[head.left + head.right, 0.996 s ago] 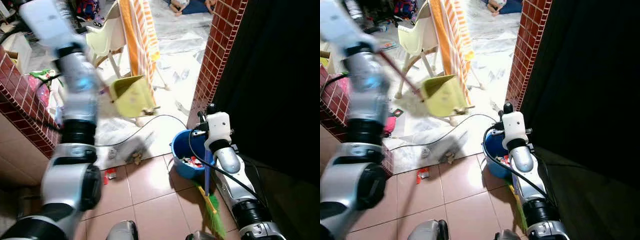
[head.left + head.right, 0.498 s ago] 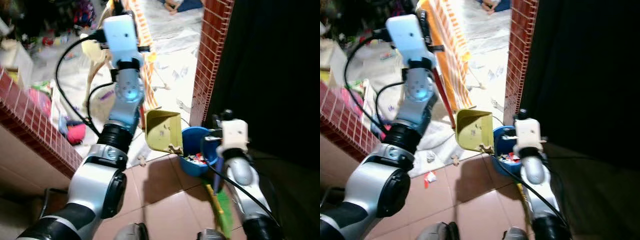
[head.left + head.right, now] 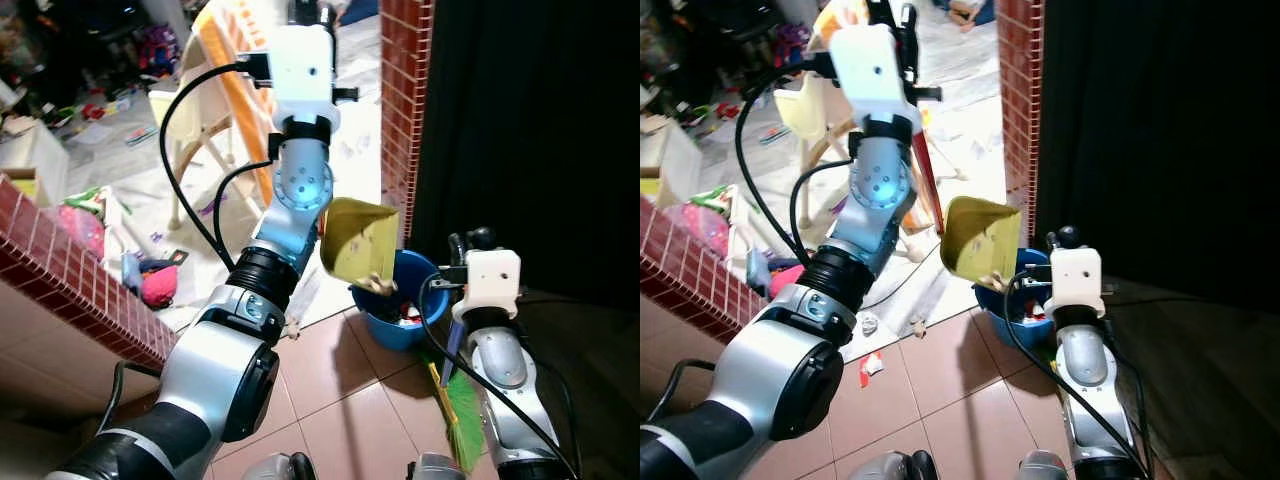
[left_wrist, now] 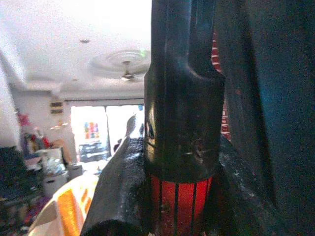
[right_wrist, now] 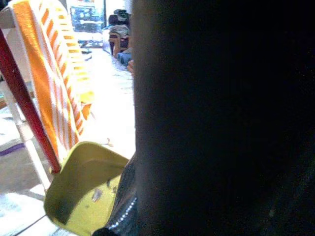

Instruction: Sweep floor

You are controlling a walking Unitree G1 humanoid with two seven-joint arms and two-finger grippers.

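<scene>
**Dustpan tipped over the blue bucket**

Dustpan [image 3: 358, 242], yellow, hangs tilted above the blue bucket [image 3: 400, 322] by the brick pillar [image 3: 402, 90]. A green broom [image 3: 462, 420] stands beside the right arm.

Left wrist view: the left gripper [image 4: 183, 196] clamps the red handle [image 4: 178, 204].

Right wrist view: the dustpan sits below the red handle; whether the right gripper's fingers are parted cannot be told.

A yellow dustpan [image 3: 360, 243] on a red handle [image 3: 923, 184] hangs tilted above the blue bucket [image 3: 398, 318].

Dustpan [image 3: 360, 243] now over blue bucket [image 3: 405, 327]
</scene>
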